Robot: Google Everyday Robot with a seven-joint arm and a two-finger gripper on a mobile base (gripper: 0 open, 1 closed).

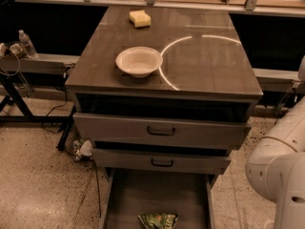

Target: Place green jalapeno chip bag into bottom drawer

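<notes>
Cabinet top (209,66): white bowl (138,61), yellow sponge (140,18) | bottom drawer (143,194) open, green jalapeno chip bag (158,220) inside (near front) | gripper out of frame, state untellable; white arm (279,171) right

Crumpled green jalapeno chip bag (158,220), lying inside open bottom drawer (157,194), on grey floor

Drawer open from above
Free floor in bottom drawer (157,194) behind chip bag (158,220); robot arm (281,171) crowds right; pincer unseen.
</notes>
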